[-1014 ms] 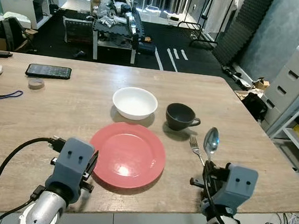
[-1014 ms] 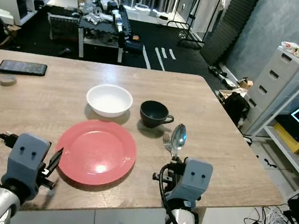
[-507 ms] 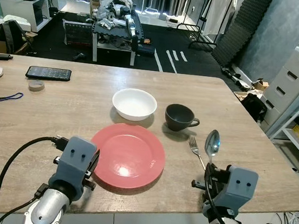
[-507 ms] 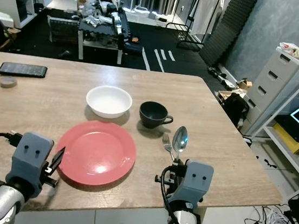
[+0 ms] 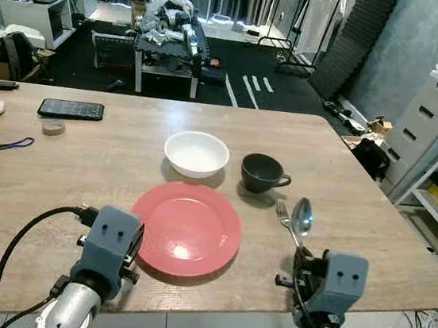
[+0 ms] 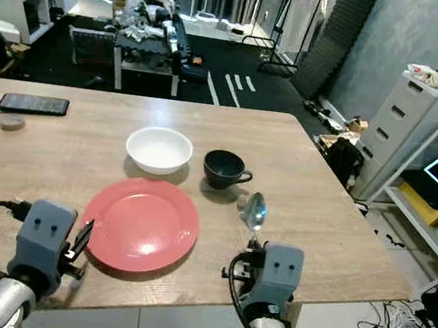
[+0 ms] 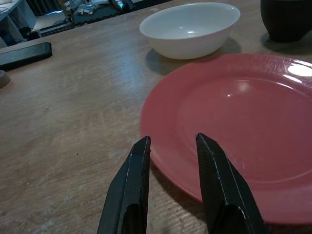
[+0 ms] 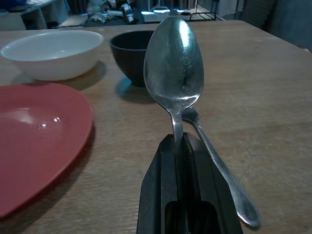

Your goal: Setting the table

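Spoon held over a wood-grain table beside a red plate.

The right gripper pinches the thin handle of a shiny metal spoon, bowl end forward, above a fork lying on the table right of the glossy round red plate. Beyond the plate sit a smooth white bowl and a dark matte cup; I cannot tell if either holds anything. The left gripper rests with fingers parted at the plate's left rim.

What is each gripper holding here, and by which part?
The right gripper clamps the spoon by its handle, bowl pointing forward. The left gripper holds nothing.
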Available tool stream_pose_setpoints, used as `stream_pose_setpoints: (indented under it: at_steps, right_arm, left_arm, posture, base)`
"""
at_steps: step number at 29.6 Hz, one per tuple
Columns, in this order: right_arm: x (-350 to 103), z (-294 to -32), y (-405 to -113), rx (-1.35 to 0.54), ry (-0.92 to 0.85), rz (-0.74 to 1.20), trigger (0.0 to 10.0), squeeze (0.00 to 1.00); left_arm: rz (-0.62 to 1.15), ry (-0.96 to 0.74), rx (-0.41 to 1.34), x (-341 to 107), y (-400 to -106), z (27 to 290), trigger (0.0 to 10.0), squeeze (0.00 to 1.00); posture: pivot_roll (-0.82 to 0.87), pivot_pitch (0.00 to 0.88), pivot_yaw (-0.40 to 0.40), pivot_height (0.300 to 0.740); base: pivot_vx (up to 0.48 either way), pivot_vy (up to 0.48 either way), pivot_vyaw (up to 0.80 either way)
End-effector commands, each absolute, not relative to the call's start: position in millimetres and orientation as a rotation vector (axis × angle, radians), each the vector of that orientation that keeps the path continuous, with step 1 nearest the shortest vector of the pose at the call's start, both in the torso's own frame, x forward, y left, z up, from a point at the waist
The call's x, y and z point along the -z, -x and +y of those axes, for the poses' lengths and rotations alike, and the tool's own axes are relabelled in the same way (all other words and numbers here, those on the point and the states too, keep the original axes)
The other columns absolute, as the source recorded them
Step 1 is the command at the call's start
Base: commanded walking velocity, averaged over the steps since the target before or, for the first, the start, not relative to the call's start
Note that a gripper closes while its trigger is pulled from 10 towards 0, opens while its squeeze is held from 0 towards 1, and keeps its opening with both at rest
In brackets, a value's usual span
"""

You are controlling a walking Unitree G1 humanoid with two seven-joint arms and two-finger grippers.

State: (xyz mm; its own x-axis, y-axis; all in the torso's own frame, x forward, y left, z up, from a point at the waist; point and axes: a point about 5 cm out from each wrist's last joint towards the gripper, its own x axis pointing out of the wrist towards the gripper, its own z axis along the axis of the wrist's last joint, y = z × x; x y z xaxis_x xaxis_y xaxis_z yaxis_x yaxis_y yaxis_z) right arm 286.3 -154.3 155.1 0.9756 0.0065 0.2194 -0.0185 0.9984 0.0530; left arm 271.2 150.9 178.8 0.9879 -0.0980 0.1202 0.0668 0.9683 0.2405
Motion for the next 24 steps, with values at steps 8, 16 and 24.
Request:
stream_pose_setpoints:
  at_steps: [8, 16, 24]
  right_arm:
    - [-153.5, -153.7, -287.4, -0.016, -0.061, -0.224, 10.0, 0.0]
    - [-152.1, -154.8, -287.4, -0.008, -0.066, -0.219, 10.0, 0.0]
    - [-151.6, -155.4, -288.1, -0.007, -0.064, -0.217, 10.0, 0.0]
  left_arm:
    - [-0.133, -0.225, 0.065, -176.3, -269.2, 151.6, 10.0, 0.0]
    - [-0.132, -0.22, 0.061, -176.1, -269.7, 152.3, 10.0, 0.0]
    - [-0.133, -0.218, 0.061, -175.6, -270.1, 151.5, 10.0, 0.0]
  posture:
    - [0.05, 0.124, 0.016, 0.74]
    - [0.04, 0.124, 0.017, 0.74]
    - [0.04, 0.123, 0.014, 0.74]
  base:
    - [0.0, 0.0, 0.0]
    - [0.0, 0.0, 0.0]
    - [0.0, 0.0, 0.0]
